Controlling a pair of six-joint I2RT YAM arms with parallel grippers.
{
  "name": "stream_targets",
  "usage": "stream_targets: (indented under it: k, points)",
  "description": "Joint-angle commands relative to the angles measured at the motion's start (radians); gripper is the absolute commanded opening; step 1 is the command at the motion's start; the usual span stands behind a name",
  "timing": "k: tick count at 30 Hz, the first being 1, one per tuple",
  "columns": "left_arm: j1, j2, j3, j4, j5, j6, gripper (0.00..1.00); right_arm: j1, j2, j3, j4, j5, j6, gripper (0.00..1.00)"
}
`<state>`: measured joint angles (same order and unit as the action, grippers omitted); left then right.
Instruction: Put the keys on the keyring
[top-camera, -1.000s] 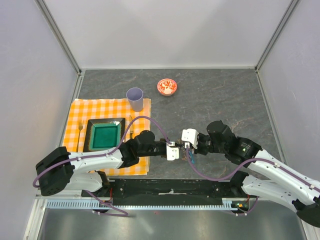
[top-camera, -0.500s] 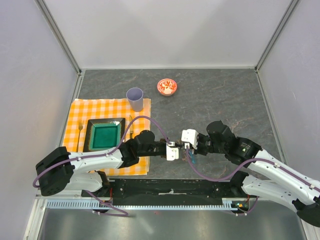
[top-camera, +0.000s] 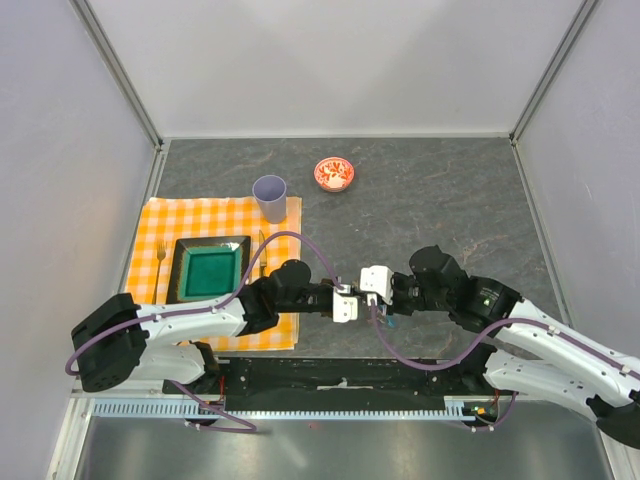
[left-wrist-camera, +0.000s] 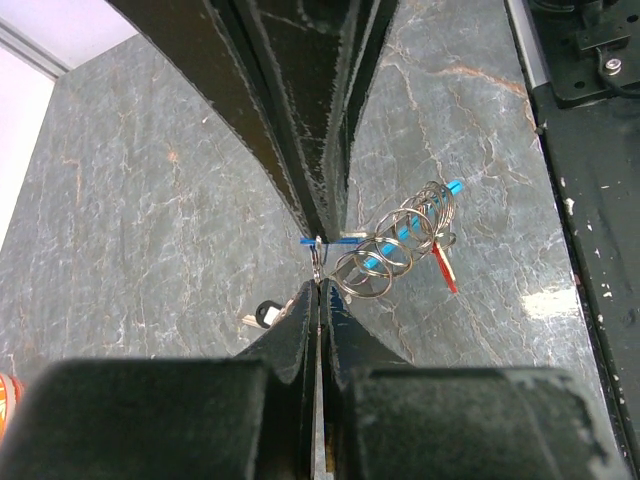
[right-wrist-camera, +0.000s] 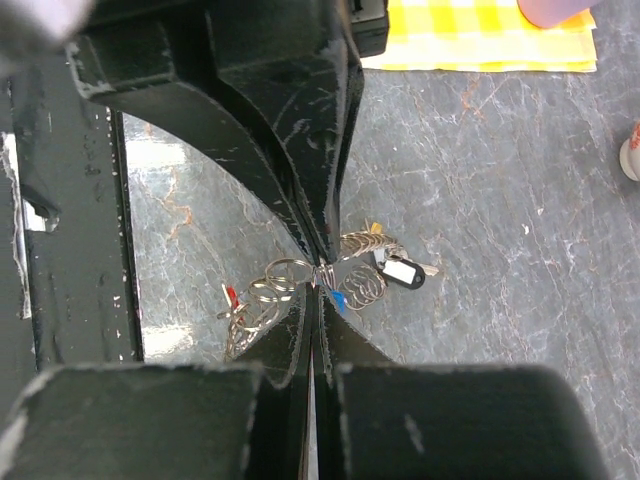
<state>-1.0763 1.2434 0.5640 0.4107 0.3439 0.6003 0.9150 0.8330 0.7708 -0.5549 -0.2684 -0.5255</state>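
Nudged the right arm's fingers (right-wrist-camera: 315, 300) a little leftward, closer to the left arm's fingers (left-wrist-camera: 318, 292), against a second earlier; left those where they were. Kept both pairs shut, each apparently pinching the loop of thin grey metal chain rings (left-wrist-camera: 385, 258) from opposite sides, aloft over the grey marbled counter (top-camera: 450, 200) near the middle of its near edge. Saw a red-tagged small key (left-wrist-camera: 445, 272), a black-and-white-headed key (right-wrist-camera: 400, 272), a yellowish tag (right-wrist-camera: 372, 228) and a bright blue plastic piece (left-wrist-camera: 405, 230), all bunched in or against the rings. Could not tell which were truly threaded and which merely tangled. Judged the job well underway but not done, with seating of each key yet to be confirmed.
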Motion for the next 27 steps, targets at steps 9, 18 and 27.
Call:
stream_targets:
  k: [9,18,27]
  points:
    - [0.001,-0.03,0.063,-0.009,0.069,0.033,0.02,0.05,0.0,0.015,-0.016,0.052,-0.022,0.0]
    - [0.004,-0.007,0.07,-0.033,0.064,0.041,0.02,0.05,-0.018,0.045,-0.046,0.072,-0.031,0.0]
    - [0.009,0.007,0.076,-0.038,0.06,0.039,0.02,0.051,-0.029,0.058,-0.046,0.093,-0.039,0.0]
